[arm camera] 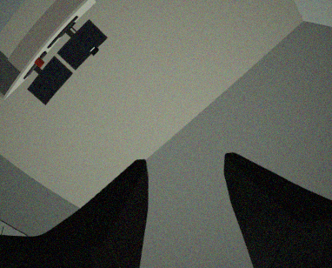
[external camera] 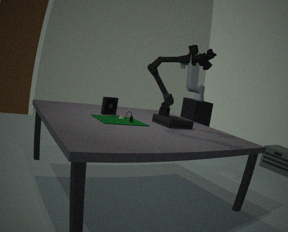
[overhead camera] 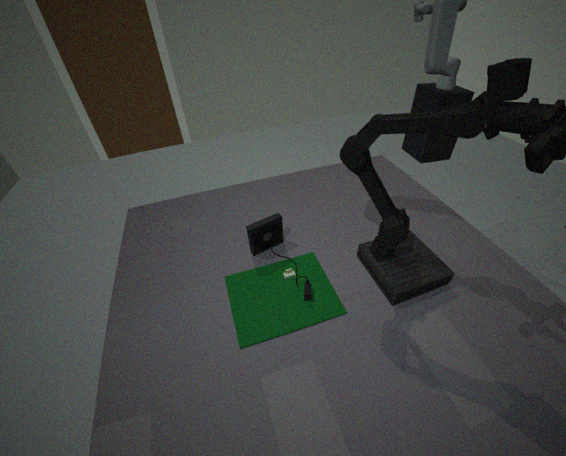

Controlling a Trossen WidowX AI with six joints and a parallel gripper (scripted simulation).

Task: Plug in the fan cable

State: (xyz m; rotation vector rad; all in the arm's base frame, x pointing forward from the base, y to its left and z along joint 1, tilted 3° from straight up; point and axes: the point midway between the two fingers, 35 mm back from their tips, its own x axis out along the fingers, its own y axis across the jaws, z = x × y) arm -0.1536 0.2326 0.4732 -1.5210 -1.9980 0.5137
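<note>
A green board [overhead camera: 283,299] lies flat on the table, also seen in the exterior view [external camera: 119,120]. A small pale four-pin header [overhead camera: 289,274] stands near its back edge. A black fan [overhead camera: 265,232] stands upright just behind the board. Its thin cable runs over the board to a black plug [overhead camera: 306,290] that rests on the board, a little in front of the header and apart from it. My gripper [overhead camera: 562,132] is high in the air, far to the right of the board. In the wrist view its fingers [arm camera: 184,170] stand apart with nothing between them.
The arm's dark base [overhead camera: 403,269] sits on the table right of the board. A dark box with a pale robot arm [external camera: 196,111] stands behind it. A grey cabinet [external camera: 280,159] is on the floor at the right.
</note>
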